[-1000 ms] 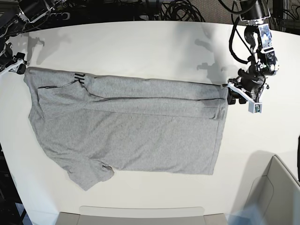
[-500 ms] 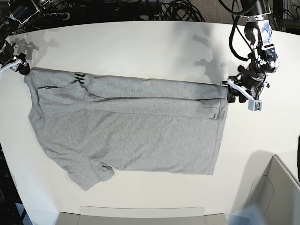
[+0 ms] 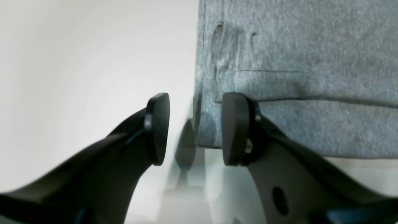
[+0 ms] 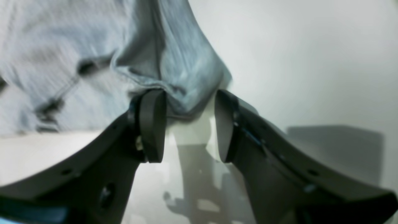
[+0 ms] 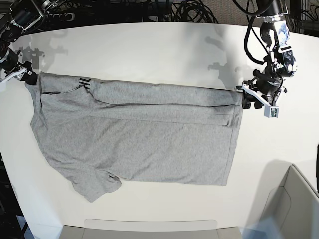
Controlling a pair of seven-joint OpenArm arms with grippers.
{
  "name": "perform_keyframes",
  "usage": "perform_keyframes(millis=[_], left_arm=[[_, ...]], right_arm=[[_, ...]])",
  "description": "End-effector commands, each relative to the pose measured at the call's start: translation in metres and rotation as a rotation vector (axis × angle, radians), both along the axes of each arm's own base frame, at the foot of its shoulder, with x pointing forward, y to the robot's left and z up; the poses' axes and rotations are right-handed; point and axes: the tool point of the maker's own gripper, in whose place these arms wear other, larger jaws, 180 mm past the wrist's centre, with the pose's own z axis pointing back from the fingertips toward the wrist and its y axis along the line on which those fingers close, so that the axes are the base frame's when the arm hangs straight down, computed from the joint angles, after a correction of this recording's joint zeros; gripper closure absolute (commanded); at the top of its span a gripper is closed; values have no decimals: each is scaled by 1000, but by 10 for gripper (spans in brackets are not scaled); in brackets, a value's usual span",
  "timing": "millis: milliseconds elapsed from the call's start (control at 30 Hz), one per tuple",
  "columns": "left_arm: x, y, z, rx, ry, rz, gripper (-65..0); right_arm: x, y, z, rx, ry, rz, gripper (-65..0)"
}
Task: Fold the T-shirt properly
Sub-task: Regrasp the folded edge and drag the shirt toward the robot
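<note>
The light grey T-shirt (image 5: 134,134) lies spread on the white table (image 5: 149,50), its top part folded over, with a bit of black lettering (image 5: 83,82) showing. My left gripper (image 5: 244,97) is at the shirt's top right corner. In the left wrist view the left gripper (image 3: 196,129) has its jaws apart above the flat corner of the T-shirt (image 3: 295,62), with bare table in the gap. My right gripper (image 5: 28,78) is at the top left corner. In the right wrist view the right gripper (image 4: 189,124) has its jaws apart at the bunched, raised T-shirt (image 4: 183,77).
A grey bin (image 5: 294,199) stands at the table's lower right corner. A flat grey tray (image 5: 149,226) lies at the front edge. Black cables (image 5: 189,10) run along the back edge.
My right gripper has moved slightly down and inward, and the shirt's top left corner has bunched and shifted with it. My left gripper has stayed at the top right corner.
</note>
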Motion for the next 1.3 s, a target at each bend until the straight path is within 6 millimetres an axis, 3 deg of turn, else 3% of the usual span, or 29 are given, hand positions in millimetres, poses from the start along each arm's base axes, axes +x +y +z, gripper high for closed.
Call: perform_keyframes(millis=[0,267,433,533,633,900,1000,1100,1167,1267], left_arm=[[9,4,13,7,-48,2,-278],[9,4,14,7,-50,-1,-278],[8,-23,7,-21,-48,-171,-281],[18,-2,1,-44,-36,-99,-281],[10,7,-22,-71,47,-104,-295],[10,10,-44,-113,114,-99,-299],[7,-3,-50,-109,150,-144,-299],[4,-4,-54,-108,171,-149,-295],[1,-4,-56,-109,176,-148,-260],[-1,-3,-57,-107,184,-148,-178]], right_arm=[[-5,-2,-4,-18,51,28,-266],[10,1,2,-13,20,34,-265],[9,-1,2,-18,24,34,-265],[8,-1,2,-18,27,34,-265],[5,-2,-1,-29,49,37,-265],[7,-5,-4,-65,88,44,-265],[7,-4,-4,-64,90,46,-265],[7,-4,-4,-63,88,47,-261],[8,-4,-4,-63,88,47,-229],[7,-4,-4,-65,91,48,-129]])
